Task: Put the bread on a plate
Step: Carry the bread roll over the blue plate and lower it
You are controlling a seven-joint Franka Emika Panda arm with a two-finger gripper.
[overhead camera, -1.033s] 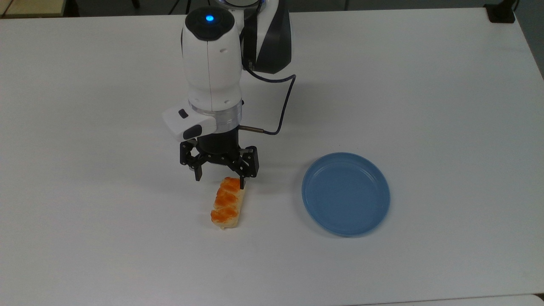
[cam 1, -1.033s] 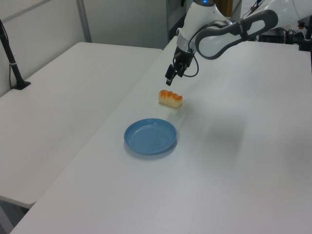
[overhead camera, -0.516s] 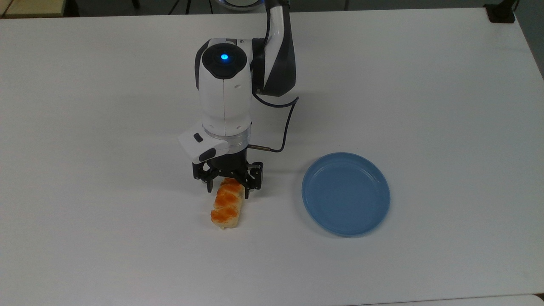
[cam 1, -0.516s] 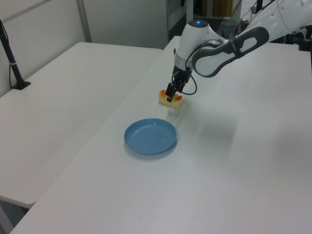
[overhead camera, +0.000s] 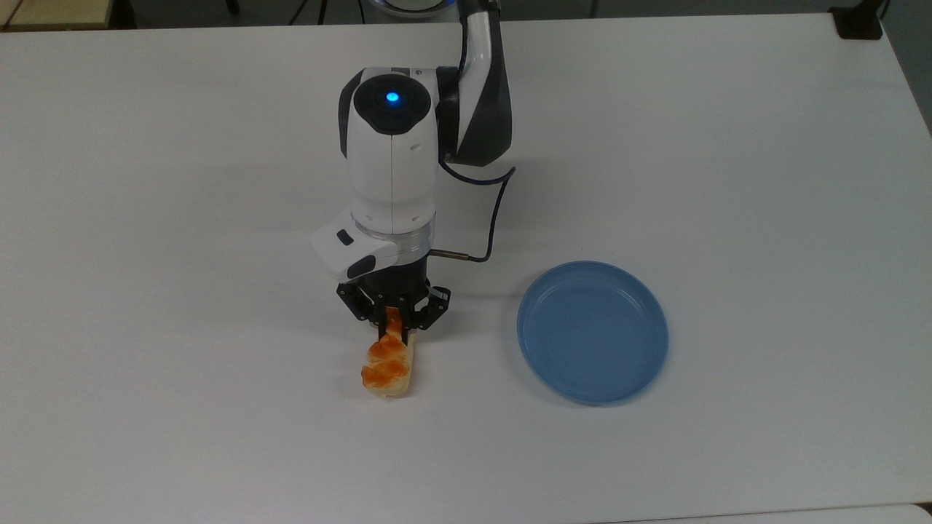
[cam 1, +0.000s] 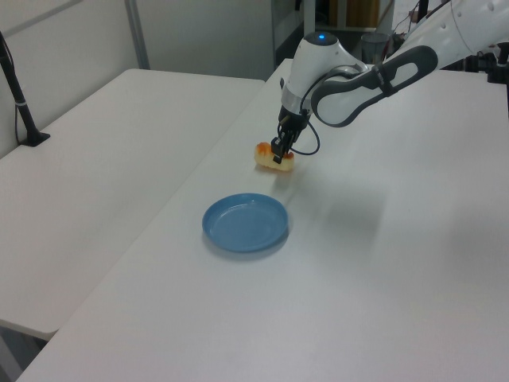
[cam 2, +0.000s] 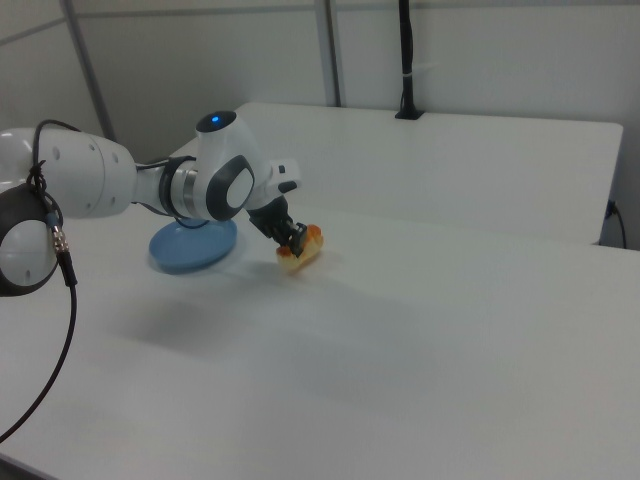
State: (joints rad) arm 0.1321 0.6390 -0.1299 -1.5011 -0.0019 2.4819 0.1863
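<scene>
- The gripper, open over the loaf a moment ago, is now clamping on the bread's near end.
- Bread is still lying on the bench, beside the plate; lifting looks next.

Hand clamped on bread — plate behind arm

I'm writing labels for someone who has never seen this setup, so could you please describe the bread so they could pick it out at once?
Start at the wide white table and find the white robot arm reaching down over its middle. The bread lies at the arm's tip, its near end pinched in the black tool, to the top view's left of the round blue plate. It is the small pale loaf with orange-brown glazed bumps.
</scene>
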